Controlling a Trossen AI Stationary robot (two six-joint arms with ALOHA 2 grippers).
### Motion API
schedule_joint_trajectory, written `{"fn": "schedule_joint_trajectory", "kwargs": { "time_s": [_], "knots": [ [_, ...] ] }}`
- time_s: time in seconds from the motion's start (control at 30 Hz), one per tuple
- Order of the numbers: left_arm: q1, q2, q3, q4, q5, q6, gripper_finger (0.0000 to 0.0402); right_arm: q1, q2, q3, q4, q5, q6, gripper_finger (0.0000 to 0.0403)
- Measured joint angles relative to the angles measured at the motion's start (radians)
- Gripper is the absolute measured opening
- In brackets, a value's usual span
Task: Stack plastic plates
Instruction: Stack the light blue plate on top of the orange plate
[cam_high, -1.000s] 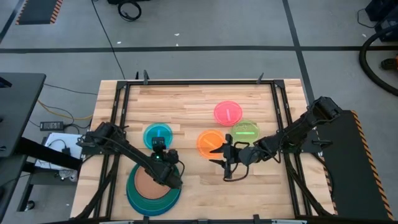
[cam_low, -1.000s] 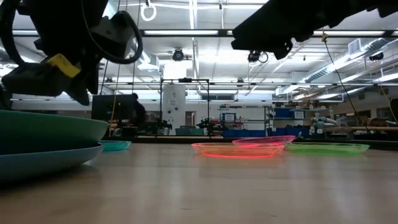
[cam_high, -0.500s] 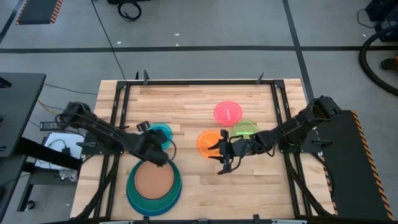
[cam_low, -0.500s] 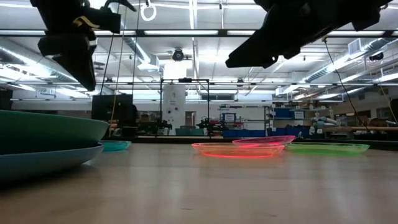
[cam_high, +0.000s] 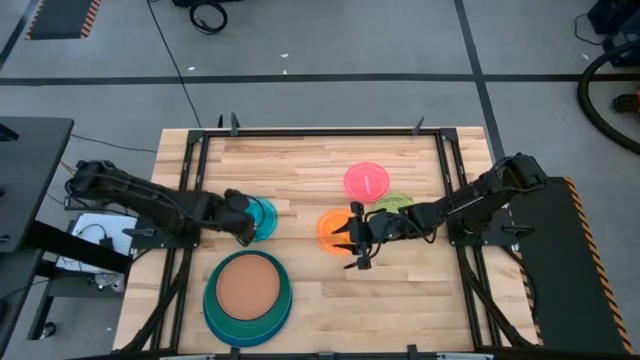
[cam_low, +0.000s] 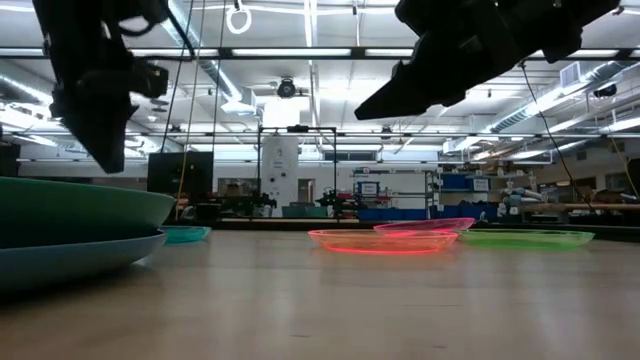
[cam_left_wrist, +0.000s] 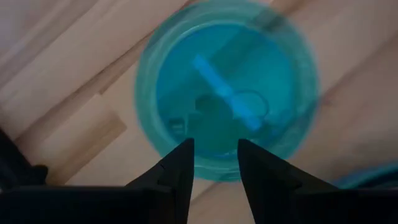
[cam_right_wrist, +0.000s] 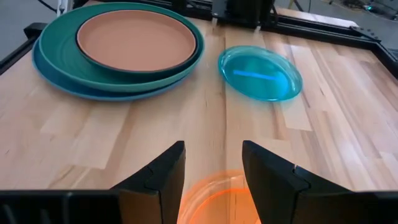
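Note:
A stack (cam_high: 246, 294) sits near the table's near left corner: a brown plate (cam_right_wrist: 137, 38) on a dark teal one (cam_right_wrist: 65, 53) over a blue one. The small cyan plate (cam_high: 260, 218) lies flat beyond it. The orange (cam_high: 334, 229), green (cam_high: 396, 207) and pink (cam_high: 366, 181) plates lie at mid-right, close together. My left gripper (cam_left_wrist: 214, 155) hangs open above the cyan plate's (cam_left_wrist: 227, 93) left rim. My right gripper (cam_right_wrist: 214, 171) is open above the orange plate's (cam_right_wrist: 217, 199) near edge. Both stand well above the table in the low view.
Bare wood lies between the stack and the orange plate (cam_low: 380, 240), and along the near edge. A dark metal frame (cam_high: 320, 131) rims the table. In the low view the stack (cam_low: 70, 230) fills the left foreground.
My left gripper has left the stack's right rim and swung toward the far left until it hangs over the cyan plate. My right gripper has drifted a little toward the table's left and far side, over the orange plate. No plate has moved.

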Motion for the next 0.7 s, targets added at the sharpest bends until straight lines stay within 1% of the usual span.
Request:
{"fn": "schedule_joint_trajectory", "kwargs": {
  "time_s": [0.13,0.27,0.5,0.6,0.7],
  "knots": [
    [0.091,-0.047,-0.057,0.013,0.026,0.004,0.0118,-0.017,0.000,0.000,-0.006,-0.028,-0.002,0.0169],
    [0.198,-0.080,-0.092,0.041,0.068,0.067,0.0111,-0.028,0.000,0.000,-0.008,-0.047,-0.009,0.0169],
    [0.387,-0.089,-0.138,0.188,0.184,0.268,0.0097,-0.037,0.000,0.000,-0.014,-0.056,-0.009,0.0169],
    [0.464,-0.089,-0.159,0.242,0.217,0.339,0.0092,-0.037,0.000,0.000,-0.022,-0.057,-0.009,0.0169],
    [0.525,-0.089,-0.163,0.253,0.226,0.396,0.0087,-0.037,0.000,0.000,-0.026,-0.057,-0.009,0.0169]
  ]
}}
